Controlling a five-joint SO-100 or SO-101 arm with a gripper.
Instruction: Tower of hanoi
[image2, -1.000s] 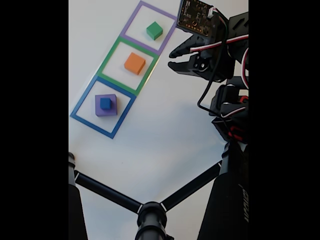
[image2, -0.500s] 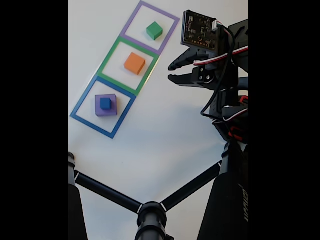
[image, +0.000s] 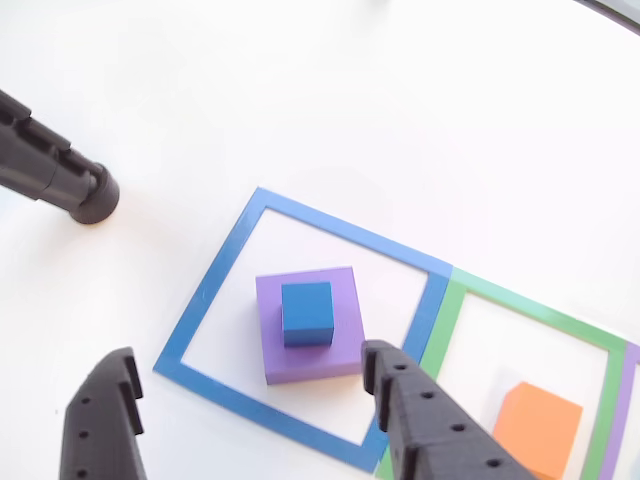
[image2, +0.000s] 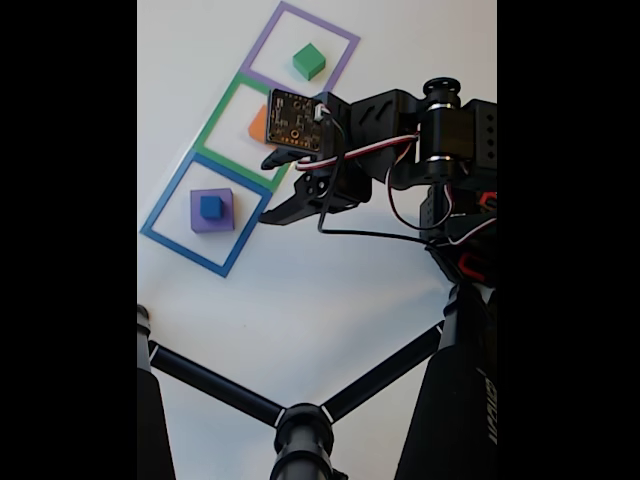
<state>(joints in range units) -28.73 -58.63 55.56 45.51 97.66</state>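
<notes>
While your gripper (image: 250, 400) hangs with its jaws spread wide and empty, the small blue cube (image: 307, 313) sits on the purple block (image: 309, 325) inside the blue square (image: 204, 296), ahead of the fingertips in the other view. If you descend too low or off-centre, you may pinch or shove the purple block too. The right-hand finger (image: 410, 395) hangs near the orange cube (image: 535, 430), so a wide sweep could nudge it.

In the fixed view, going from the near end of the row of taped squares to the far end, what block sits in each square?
Blue square: blue block on purple block → green square: orange block, partly behind the arm → purple square: green block.
</notes>
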